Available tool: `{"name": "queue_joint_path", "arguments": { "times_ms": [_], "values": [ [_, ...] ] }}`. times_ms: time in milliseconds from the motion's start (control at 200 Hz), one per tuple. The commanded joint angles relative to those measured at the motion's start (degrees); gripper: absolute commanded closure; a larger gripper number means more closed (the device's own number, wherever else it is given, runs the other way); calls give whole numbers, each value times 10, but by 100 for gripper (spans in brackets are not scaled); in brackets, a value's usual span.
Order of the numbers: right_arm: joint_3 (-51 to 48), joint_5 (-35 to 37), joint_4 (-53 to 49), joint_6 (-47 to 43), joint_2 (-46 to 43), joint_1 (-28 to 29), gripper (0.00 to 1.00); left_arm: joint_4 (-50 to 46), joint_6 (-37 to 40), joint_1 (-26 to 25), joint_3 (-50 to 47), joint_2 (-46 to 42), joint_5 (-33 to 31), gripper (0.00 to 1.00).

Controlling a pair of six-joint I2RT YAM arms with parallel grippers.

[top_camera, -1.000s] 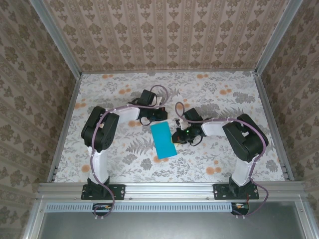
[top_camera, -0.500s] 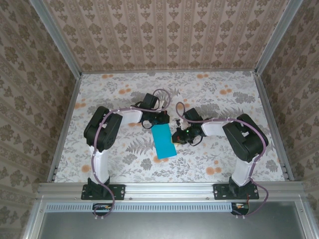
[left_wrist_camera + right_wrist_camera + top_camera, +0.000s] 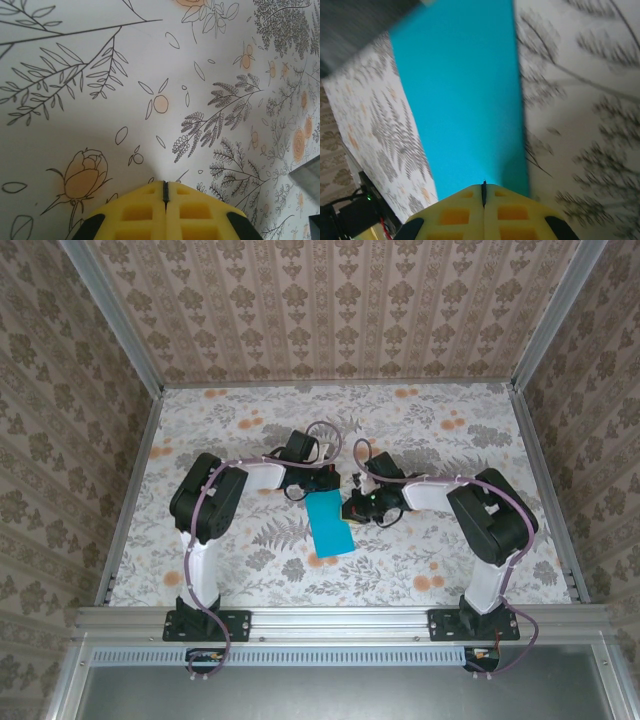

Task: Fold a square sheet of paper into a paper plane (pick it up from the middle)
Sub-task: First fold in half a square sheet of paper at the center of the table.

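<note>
- Sheet of paper (image 3: pixel 330 523): one, teal, thin and flat on the surface (image 3: pixel 250 430); a plain oblong with straight edges in the top view, far short end just beside the left jaws, right long edge just beside the right jaws.
- From the right wrist: same teal sheet (image 3: pixel 465 100), smooth and matte, running straight ahead from the tips of the yellow pads (image 3: pixel 455 215); near end at or under the pad tips, contact impossible to tell.
- Right jaws: fully closed, pads pressed together along a thin dark seam, nothing seen pinched between.
- From the left wrist: printed surface (image 3: pixel 75 100) ahead of the yellow pads (image 3: pixel 140 215), line-drawn leaves and a pale orange rose sharper here than from above.
- Left jaws: closed seam to seam as well, gripping nothing.
- Counted: one sheet, two arms, two sets of jaws, two pads on each, moulded with square recesses.
- Left arm (image 3: pixel 205 502) and right arm (image 3: pixel 490 515): black and white shells, each with a thin purplish cable looped along it, both bent inward toward the sheet.
- Surface: white with grey ferns and orange blossoms.
- Walls (image 3: pixel 330 310): beige damask pattern on three sides, framed by an aluminium rail (image 3: pixel 340 620) along the near edge.
</note>
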Motion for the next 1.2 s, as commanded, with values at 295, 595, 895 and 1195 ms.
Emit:
{"name": "queue_joint_path", "arguments": {
  "times_ms": [295, 595, 895, 1195],
  "values": [
    [35, 24, 2, 11, 53, 3, 100, -13, -7, 6, -33, 25, -36, 100],
    [-73, 5, -39, -25, -40, 12, 100, -10, -9, 15, -42, 33, -45, 100],
    [-152, 5, -76, -32, -126, 28, 100, -23, -3, 16, -16, 29, -34, 100],
    [-98, 83, -91, -20, -157, 29, 95, -89, -18, 25, 48, -67, -54, 61]
  ]
}}
